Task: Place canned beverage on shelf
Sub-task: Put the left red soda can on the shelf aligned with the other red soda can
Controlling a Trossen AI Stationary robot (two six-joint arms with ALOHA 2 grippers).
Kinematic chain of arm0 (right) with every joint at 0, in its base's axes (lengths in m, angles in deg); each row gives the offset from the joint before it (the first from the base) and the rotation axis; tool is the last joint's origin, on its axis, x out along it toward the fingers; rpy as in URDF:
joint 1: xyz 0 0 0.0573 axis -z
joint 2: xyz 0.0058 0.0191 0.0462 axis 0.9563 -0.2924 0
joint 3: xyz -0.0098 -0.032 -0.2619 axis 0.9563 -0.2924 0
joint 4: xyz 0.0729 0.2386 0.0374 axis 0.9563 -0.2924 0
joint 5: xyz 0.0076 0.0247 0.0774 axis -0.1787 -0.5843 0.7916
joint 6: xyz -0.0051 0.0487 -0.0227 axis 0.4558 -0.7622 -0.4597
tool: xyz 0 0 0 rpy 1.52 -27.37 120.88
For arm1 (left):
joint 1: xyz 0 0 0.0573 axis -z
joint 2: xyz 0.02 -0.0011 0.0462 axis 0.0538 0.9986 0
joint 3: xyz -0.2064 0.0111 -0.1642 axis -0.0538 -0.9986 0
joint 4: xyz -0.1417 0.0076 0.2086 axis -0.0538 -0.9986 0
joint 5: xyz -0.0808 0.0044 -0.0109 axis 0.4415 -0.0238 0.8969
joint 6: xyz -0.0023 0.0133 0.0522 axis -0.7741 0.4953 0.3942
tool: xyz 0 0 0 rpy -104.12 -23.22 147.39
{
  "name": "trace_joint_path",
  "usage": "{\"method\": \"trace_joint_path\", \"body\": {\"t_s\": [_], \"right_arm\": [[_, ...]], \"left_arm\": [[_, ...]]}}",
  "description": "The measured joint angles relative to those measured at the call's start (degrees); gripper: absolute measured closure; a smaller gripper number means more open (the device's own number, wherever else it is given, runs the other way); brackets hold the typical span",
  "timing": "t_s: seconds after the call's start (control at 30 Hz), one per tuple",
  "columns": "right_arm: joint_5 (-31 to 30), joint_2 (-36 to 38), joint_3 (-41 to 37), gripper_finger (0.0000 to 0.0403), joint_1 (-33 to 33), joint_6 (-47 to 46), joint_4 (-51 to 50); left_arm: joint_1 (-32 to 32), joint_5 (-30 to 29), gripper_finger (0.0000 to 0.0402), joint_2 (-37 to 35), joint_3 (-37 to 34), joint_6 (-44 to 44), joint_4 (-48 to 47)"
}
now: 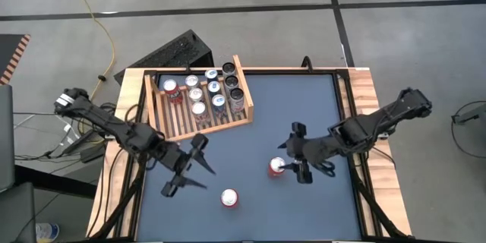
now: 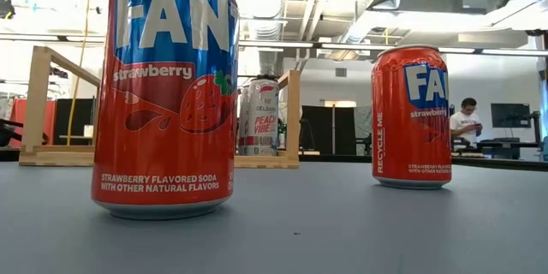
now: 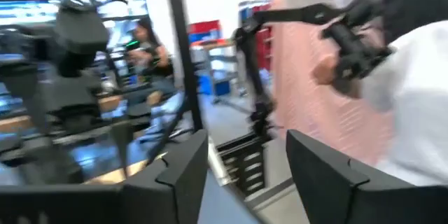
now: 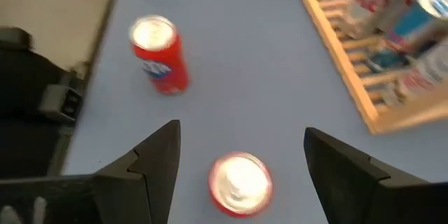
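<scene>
Nearest the table's front edge, one red strawberry soda can (image 1: pixel 229 197) stood upright on the blue-grey table (image 1: pixel 304 106), unheld. Just beyond it, a second red can (image 1: pixel 276 167) stood well below the spread fingers of the right gripper (image 1: pixel 289 166), not yet grasped. The left gripper (image 1: pixel 187 168), fingers parted and empty, hovered between the cans and the shelf. Farthest back, the wooden shelf (image 1: pixel 244 80) held about ten cans (image 1: pixel 199 91). Judged from this, two cans remained to be shelved.
</scene>
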Motion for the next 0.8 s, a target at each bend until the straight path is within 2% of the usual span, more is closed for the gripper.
{"method": "trace_joint_path", "body": {"t_s": [0.13,0.3,0.37,0.5,0.6,0.8], "right_arm": [[-0.7,-1.7,2.5,0.0127,-3.4,-1.8,0.0],[-4.6,-2.2,2.7,0.0127,-7.8,-5.8,-0.5],[-6.9,-2.8,2.8,0.0127,-9.0,-7.6,-0.5],[-10.0,-3.1,2.7,0.0127,-11.9,-10.8,-2.0],[-10.7,-3.0,2.7,0.0127,-12.9,-12.5,-1.8],[-13.8,-3.0,2.6,0.0127,-13.1,-13.5,-1.6]], "left_arm": [[1.9,2.2,0.0206,2.7,0.0,-2.8,3.6],[5.4,0.3,0.0205,5.1,0.0,-4.5,2.7],[7.0,-2.9,0.0205,5.8,0.0,-4.7,1.0],[9.9,-14.4,0.0205,5.9,0.0,-5.5,-6.7],[11.4,-22.0,0.0205,5.9,0.0,-9.3,-9.5],[13.6,-27.7,0.0205,8.4,0.0,-11.8,-12.5]]}}
